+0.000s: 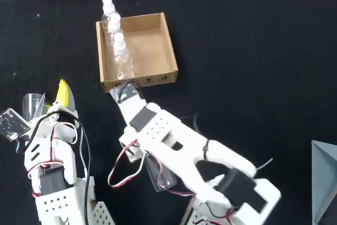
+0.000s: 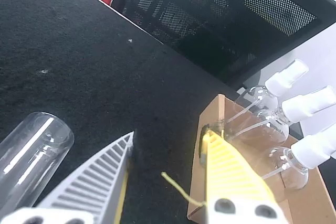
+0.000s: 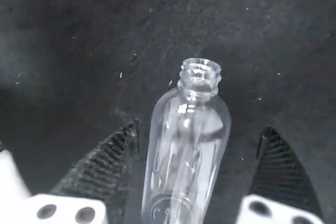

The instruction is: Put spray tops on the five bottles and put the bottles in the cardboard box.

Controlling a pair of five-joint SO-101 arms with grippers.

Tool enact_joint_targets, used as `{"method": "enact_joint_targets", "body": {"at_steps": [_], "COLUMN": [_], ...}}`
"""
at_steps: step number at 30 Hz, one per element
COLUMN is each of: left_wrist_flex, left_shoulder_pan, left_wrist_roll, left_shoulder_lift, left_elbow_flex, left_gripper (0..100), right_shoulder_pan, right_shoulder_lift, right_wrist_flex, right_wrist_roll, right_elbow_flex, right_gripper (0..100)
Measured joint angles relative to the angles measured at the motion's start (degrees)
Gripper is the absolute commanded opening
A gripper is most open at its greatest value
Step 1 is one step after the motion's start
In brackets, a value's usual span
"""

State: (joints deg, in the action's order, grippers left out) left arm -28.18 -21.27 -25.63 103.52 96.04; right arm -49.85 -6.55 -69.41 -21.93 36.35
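right hand (image 3: 200,127) apart, uncapped bottle (image 3: 187,148) between the fingers (image 3: 100,171); left hand (image 2: 168,136) apart too, near the cardboard box (image 2: 201,182) holding three capped bottles (image 2: 262,121).

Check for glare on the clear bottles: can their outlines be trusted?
Left wrist view: bright streaks along the clear bottle. Right wrist view: soft highlights, open neck distinct against the black table. High view: capped bottles pale against the cardboard box.

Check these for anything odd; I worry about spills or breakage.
Nothing spilled or broken. The bottle between the right tool's open fingers has a bare neck, unlike the three capped bottles in the cardboard box.
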Motion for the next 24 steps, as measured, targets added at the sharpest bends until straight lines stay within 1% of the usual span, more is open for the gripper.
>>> {"method": "enact_joint_targets", "body": {"at_steps": [5, 7, 12, 14, 20, 24], "left_wrist_flex": [0.00, 0.00, 0.00, 0.00, 0.00, 0.00], "left_shoulder_pan": [0.00, 0.00, 0.00, 0.00, 0.00, 0.00], "left_wrist_roll": [0.00, 0.00, 0.00, 0.00, 0.00, 0.00], "left_shoulder_lift": [0.00, 0.00, 0.00, 0.00, 0.00, 0.00], "left_elbow_flex": [0.00, 0.00, 0.00, 0.00, 0.00, 0.00], "left_gripper": [19, 19, 19, 19, 19, 19], "right_shoulder_pan": [0.00, 0.00, 0.00, 0.00, 0.00, 0.00], "right_shoulder_lift": [4.22, 4.48, 4.48, 4.48, 4.57, 4.57], "right_wrist_flex": [1.49, 1.49, 1.49, 1.49, 1.32, -3.08], "right_wrist_roll": [0.00, 0.00, 0.00, 0.00, 0.00, 0.00], "right_elbow_flex": [0.00, 0.00, 0.00, 0.00, -2.55, -5.98], "right_gripper": [29.6, 27.6, 9.0, 4.9, 4.4, 4.3]}}
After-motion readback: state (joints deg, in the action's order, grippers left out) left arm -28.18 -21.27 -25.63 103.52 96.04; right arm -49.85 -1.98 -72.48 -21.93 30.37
